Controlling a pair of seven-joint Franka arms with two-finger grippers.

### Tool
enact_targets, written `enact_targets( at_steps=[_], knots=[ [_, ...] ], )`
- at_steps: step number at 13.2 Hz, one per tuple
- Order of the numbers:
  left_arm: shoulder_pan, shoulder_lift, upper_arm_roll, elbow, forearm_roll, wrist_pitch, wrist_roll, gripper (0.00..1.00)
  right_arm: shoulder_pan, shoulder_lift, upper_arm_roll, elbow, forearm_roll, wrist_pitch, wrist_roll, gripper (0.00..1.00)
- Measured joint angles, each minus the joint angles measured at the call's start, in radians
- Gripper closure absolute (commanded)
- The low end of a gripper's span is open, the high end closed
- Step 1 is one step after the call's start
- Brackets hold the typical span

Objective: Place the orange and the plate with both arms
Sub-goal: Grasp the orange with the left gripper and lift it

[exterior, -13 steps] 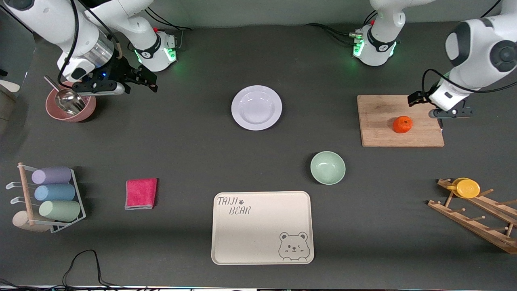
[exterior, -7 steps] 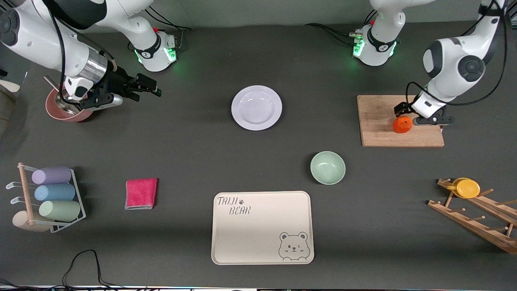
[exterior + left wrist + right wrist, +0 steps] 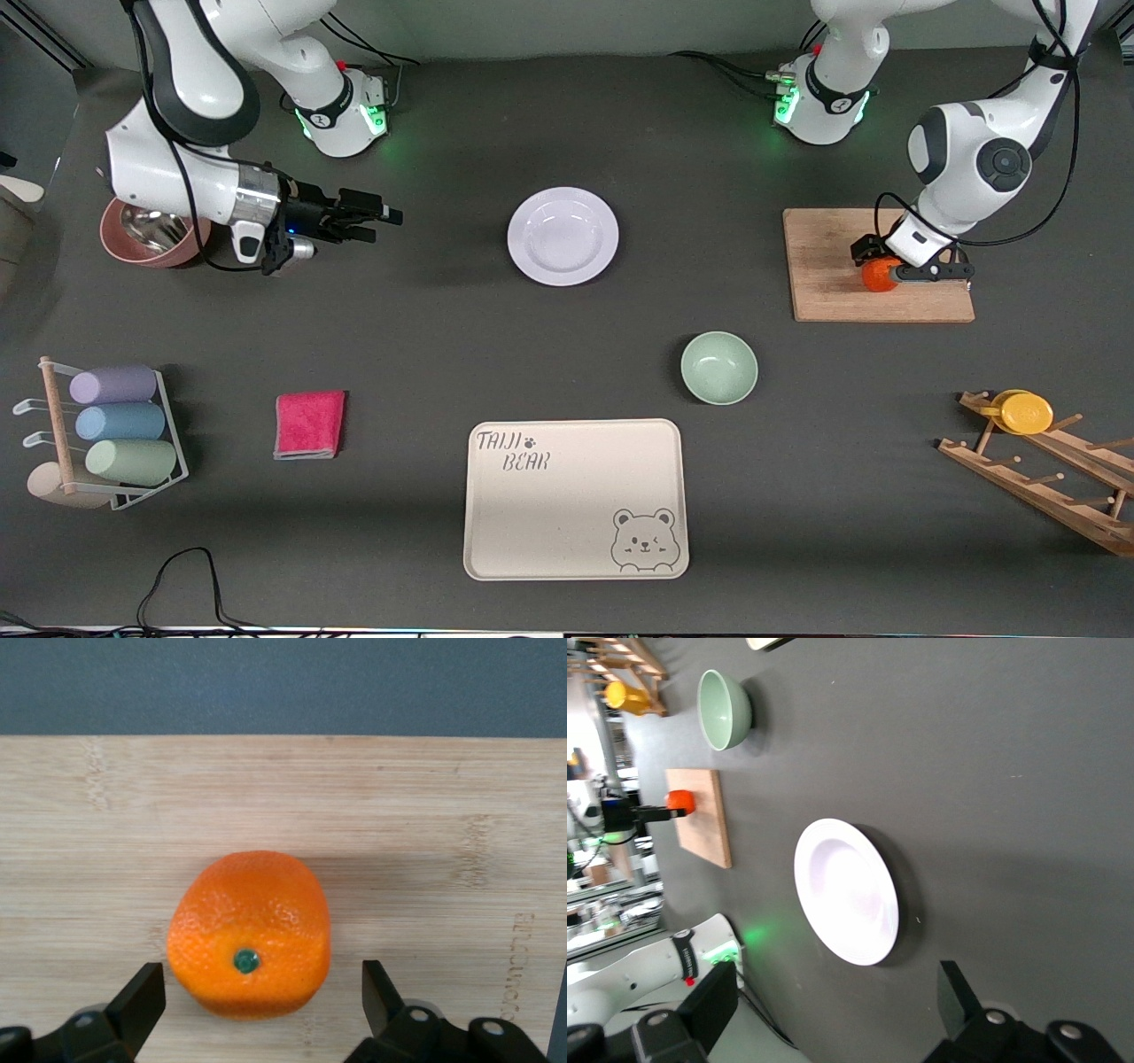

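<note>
Left tool [image 3: 257, 992] spread wide, straddling the orange [image 3: 250, 944] on the board [image 3: 425, 833] without contact; right tool [image 3: 376, 221] open above the tabletop [image 3: 443, 346].

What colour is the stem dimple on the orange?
Dark green, a small dot on the orange; it shows best in the left wrist view.

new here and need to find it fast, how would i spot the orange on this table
Find the wooden cutting board at the left arm's end of the table. The orange sits on it, between the left gripper's open fingers: small, round, bright orange, the only fruit there.
</note>
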State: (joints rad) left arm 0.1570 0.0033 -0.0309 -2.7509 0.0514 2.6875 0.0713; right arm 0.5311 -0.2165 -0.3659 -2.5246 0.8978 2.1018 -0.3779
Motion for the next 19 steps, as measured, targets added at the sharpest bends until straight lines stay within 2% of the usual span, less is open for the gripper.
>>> enact_targets(
  at_steps=[1,2,7,10,13,15,19],
  knots=[
    [0.0,0.003,0.0,0.0,0.0,0.0,-0.001,0.96,0.0,0.025,-0.011,-0.018,0.06,0.001,-0.077,0.0],
    [0.0,0.005,0.0,0.0,0.0,0.0,-0.001,1.0,0.0,0.051,-0.02,-0.033,0.119,0.002,-0.151,0.0],
    [0.0,0.004,0.0,0.001,0.0,0.0,-0.001,1.0,0.002,0.226,-0.025,-0.074,0.424,0.002,-0.536,0.0],
    [0.0,0.004,0.0,0.001,0.0,0.0,-0.001,1.0,0.002,0.318,-0.025,-0.074,0.514,-0.013,-0.67,0.0],
    [-0.003,-0.011,-0.001,0.024,0.0,-0.026,-0.004,1.0,0.002,0.405,-0.025,-0.075,0.624,-0.104,-0.796,0.0],
    [-0.008,-0.059,-0.001,0.112,0.0,-0.224,-0.008,1.0,0.001,0.46,-0.025,-0.072,0.659,-0.141,-0.854,0.0],
    [-0.013,-0.174,-0.02,0.446,0.0,-0.759,-0.009,1.0,-0.005,0.548,-0.027,-0.065,0.708,-0.254,-0.933,0.0]
  ],
)
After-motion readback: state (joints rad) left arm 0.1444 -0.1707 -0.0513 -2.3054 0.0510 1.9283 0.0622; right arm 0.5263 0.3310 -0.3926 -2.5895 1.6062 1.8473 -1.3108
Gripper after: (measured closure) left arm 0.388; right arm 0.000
